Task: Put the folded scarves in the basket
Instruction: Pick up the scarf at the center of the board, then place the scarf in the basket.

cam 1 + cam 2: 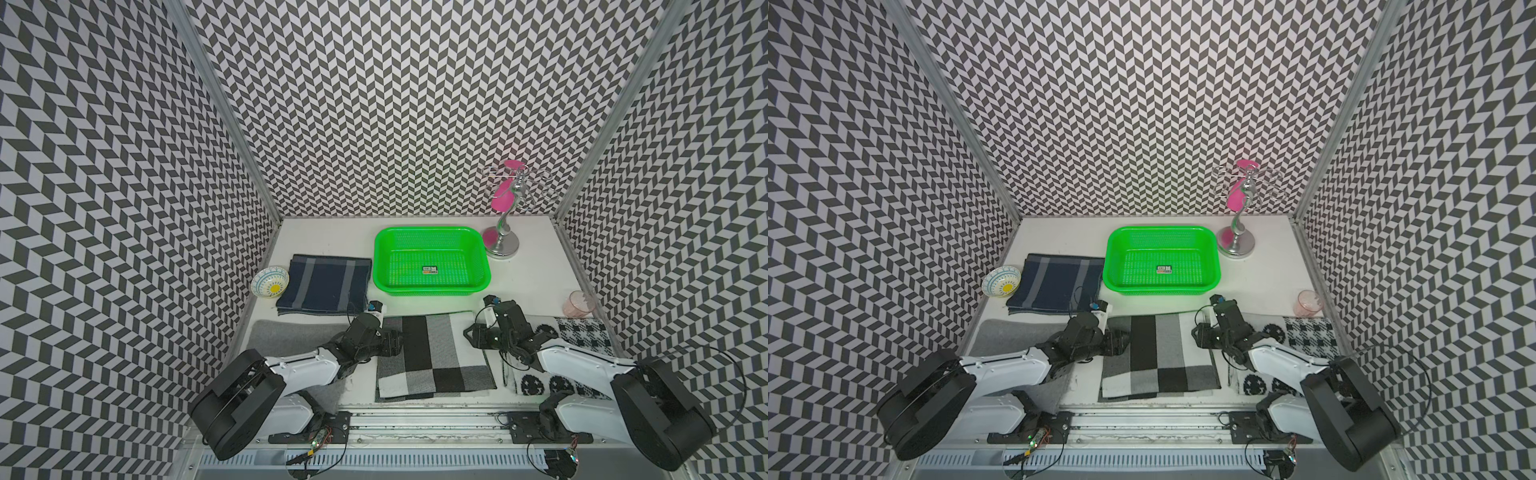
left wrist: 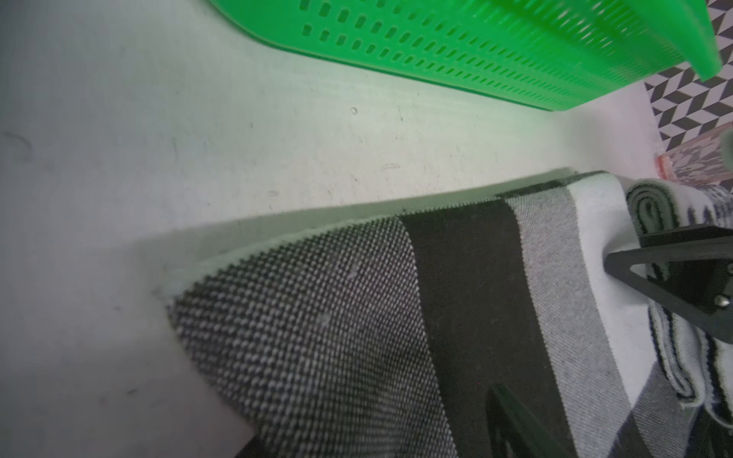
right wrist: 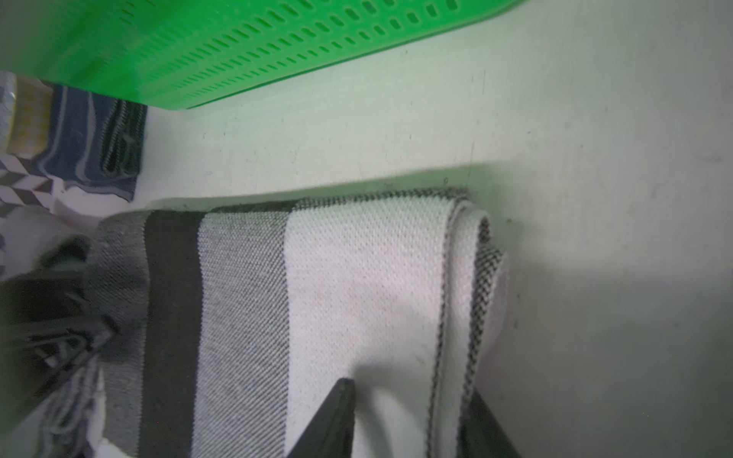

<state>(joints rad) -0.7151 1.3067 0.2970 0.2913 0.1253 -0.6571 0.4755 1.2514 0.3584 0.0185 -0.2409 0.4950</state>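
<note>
White table [image 1: 523, 282]: right fingers [image 3: 341, 416] straddle checked scarf [image 1: 432, 353] edge; left fingers' [image 2: 515, 420] gap unclear.

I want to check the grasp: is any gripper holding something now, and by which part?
Cannot be told: the left gripper and right gripper each straddle a side edge of the black-grey-white checked scarf.

White arm links; black joints; cables

Basket [image 1: 432, 286] — bright green; scarf [image 1: 432, 357] — black, grey, white blocks.
</note>
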